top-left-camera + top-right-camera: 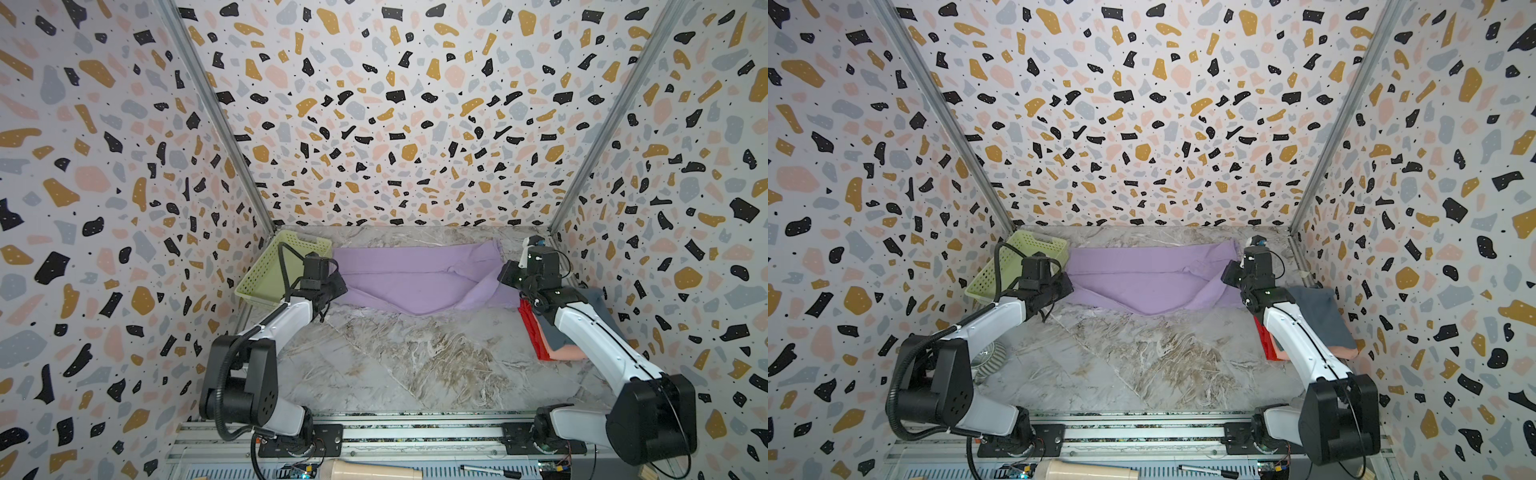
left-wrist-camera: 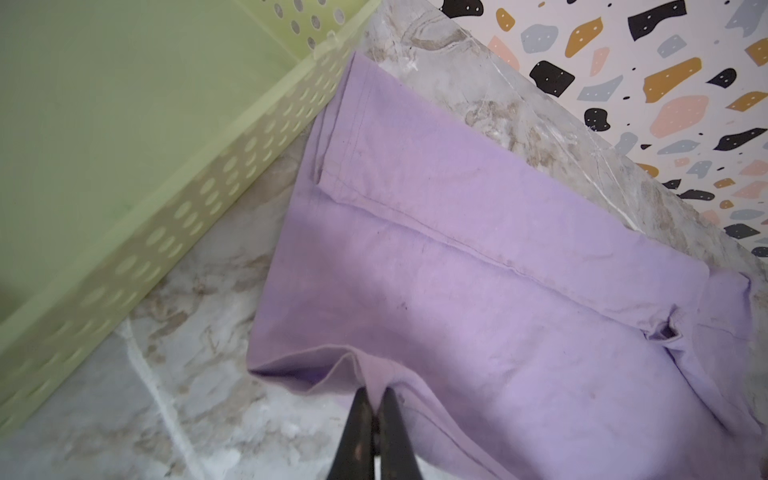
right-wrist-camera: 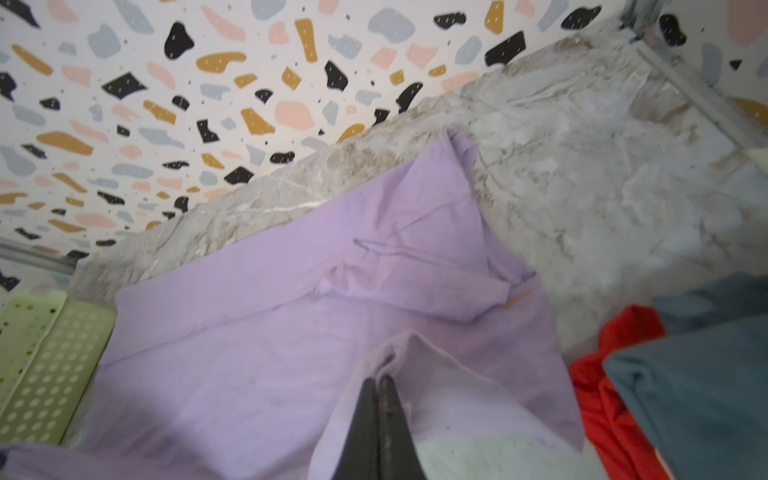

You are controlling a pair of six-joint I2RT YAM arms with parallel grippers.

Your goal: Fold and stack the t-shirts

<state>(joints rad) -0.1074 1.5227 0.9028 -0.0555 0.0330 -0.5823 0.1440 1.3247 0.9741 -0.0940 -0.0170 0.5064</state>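
Soft and matt, the lavender-purple cloth t-shirt (image 1: 399, 278) shows fine creases, stitched hems and faint dark specks. The grey-and-brown marble-patterned surface (image 1: 415, 361) looks smooth, with a dull sheen. The pale green perforated plastic basket (image 1: 266, 270) is smooth and semi-matt. The slate-grey cloth shirt (image 1: 1320, 316), salmon-pink cloth shirt (image 1: 1345, 352) and red cloth shirt (image 1: 1268, 349) appear matt.

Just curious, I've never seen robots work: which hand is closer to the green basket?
Left. The left hand pinches the purple shirt right beside the basket; the right hand grips the shirt's opposite end, far from it.
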